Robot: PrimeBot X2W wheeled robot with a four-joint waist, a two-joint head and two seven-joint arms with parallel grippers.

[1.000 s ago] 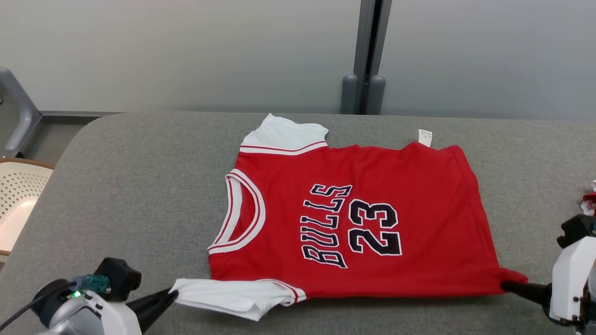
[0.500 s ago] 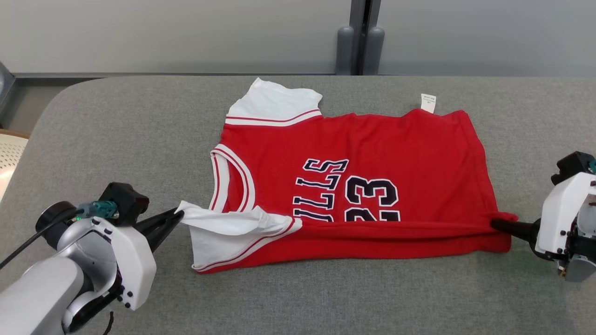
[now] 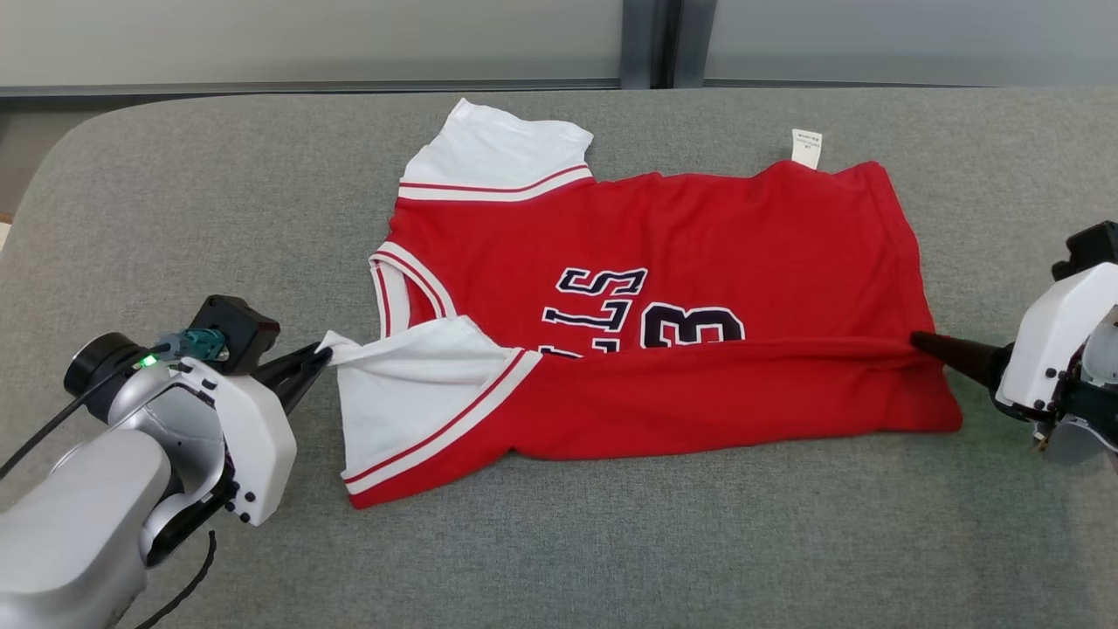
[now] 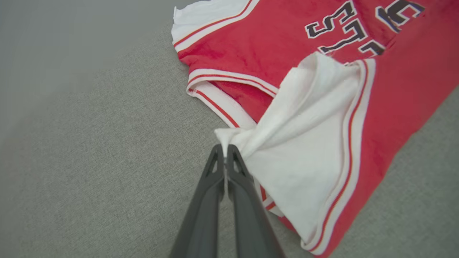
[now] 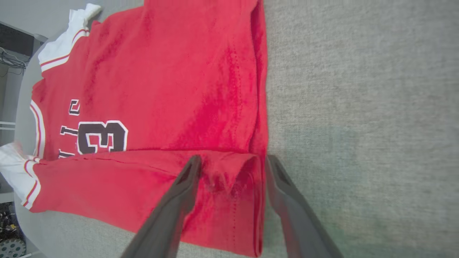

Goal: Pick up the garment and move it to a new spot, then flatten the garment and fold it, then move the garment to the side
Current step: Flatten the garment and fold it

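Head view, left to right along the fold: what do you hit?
In order: left gripper shut on the white sleeve → red jersey body → right gripper, jaws open at the hem.

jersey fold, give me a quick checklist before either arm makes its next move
1. Left fingers shut on the near white sleeve: ok.
2. Right fingers open, hem corner lying ungripped between them: ok.
3. Near edge of the jersey folded over the lettering: ok.
4. Near white sleeve flat: not ok, bunched at the fingertips.
5. Far sleeve flat on the grey surface: ok.
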